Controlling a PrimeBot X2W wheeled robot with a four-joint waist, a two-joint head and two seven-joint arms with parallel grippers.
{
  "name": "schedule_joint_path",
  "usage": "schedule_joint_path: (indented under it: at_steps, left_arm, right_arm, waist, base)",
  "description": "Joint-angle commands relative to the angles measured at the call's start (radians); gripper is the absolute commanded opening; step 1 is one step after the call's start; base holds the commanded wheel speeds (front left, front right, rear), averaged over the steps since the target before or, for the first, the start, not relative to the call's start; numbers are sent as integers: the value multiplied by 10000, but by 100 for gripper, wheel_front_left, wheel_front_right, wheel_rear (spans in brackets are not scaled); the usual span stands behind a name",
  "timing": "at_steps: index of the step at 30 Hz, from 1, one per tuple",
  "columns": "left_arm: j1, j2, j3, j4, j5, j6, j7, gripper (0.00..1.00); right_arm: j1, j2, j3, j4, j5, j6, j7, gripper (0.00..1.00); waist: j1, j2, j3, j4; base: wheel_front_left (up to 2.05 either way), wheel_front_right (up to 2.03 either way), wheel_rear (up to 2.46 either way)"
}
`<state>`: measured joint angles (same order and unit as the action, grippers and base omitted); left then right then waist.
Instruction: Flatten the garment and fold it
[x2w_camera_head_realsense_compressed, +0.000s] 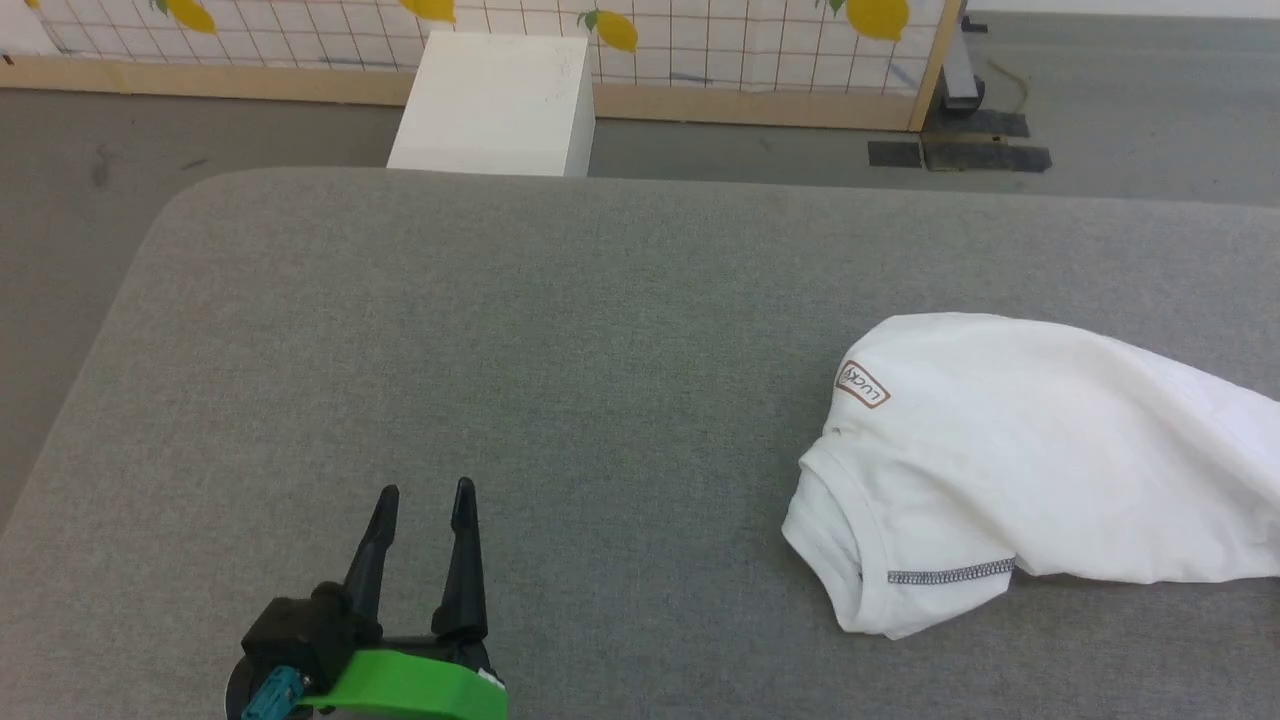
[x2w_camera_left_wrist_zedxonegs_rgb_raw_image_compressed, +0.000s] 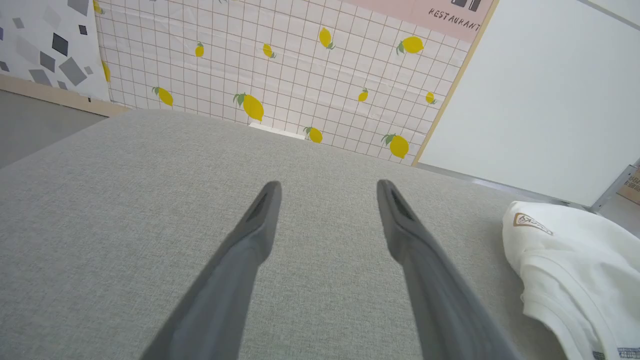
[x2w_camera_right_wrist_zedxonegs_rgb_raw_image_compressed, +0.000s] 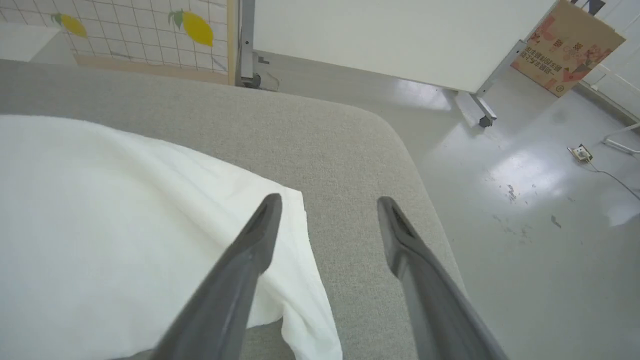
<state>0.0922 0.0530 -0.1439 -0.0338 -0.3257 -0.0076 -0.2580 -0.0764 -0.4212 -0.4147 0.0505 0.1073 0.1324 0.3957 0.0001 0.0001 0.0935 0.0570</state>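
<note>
Grey fabric covers the table (x2w_camera_head_realsense_compressed: 600, 300), which is backed by a lemon-printed panel (x2w_camera_head_realsense_compressed: 700, 50) with a white box (x2w_camera_head_realsense_compressed: 495, 100) set before it. At the lower left, the left gripper (x2w_camera_head_realsense_compressed: 425, 488) is held well above bare cloth with its 2 fingers spread wide and nothing between them. It is well apart from the garment, and is judged to be parked clear so that the work falls to the other arm. Toward the right edge, the garment (x2w_camera_head_realsense_compressed: 1040, 450) is found bunched in a soft mound. A hemmed opening is turned to the left, the logo patch (x2w_camera_head_realsense_compressed: 862, 384) sits on top and 1 zigzag seam (x2w_camera_head_realsense_compressed: 950, 573) runs along the near fold, so it is neither flattened nor folded yet. Farthest right, the right gripper (x2w_camera_right_wrist_zedxonegs_rgb_raw_image_compressed: 327, 199) is seen at the garment's right-hand edge near the table's rounded corner. Its jaws are spread wide, with 1 finger over the white hem and the other over bare grey cloth, and no fabric is pinched between them. A hold on that hem is judged to be needed before the cloth can be drawn out flat.
</note>
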Motion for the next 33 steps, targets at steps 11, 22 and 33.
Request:
schedule_joint_path:
  at_steps: [11,22,33]
  left_arm:
    - [51,-28,-186,108,-67,-53,-38,100]
    - [-130,-28,-390,256,-97,-100,-38,100]
    - [-507,-28,-495,228,-223,-52,-38,100]
  right_arm:
    - [-759,354,3643,-1242,1356,-17,2276,100]
    - [-1337,232,5860,423,1583,-17,2531,100]
    - [-1952,238,6277,2511,1377,-17,1494,0]
  waist:
    - [-1,-1,-232,388]
    - [-1,-1,44,1193]
    - [-1,-1,666,1628]
  base:
    - [0,0,0]
    - [0,0,0]
    - [0,0,0]
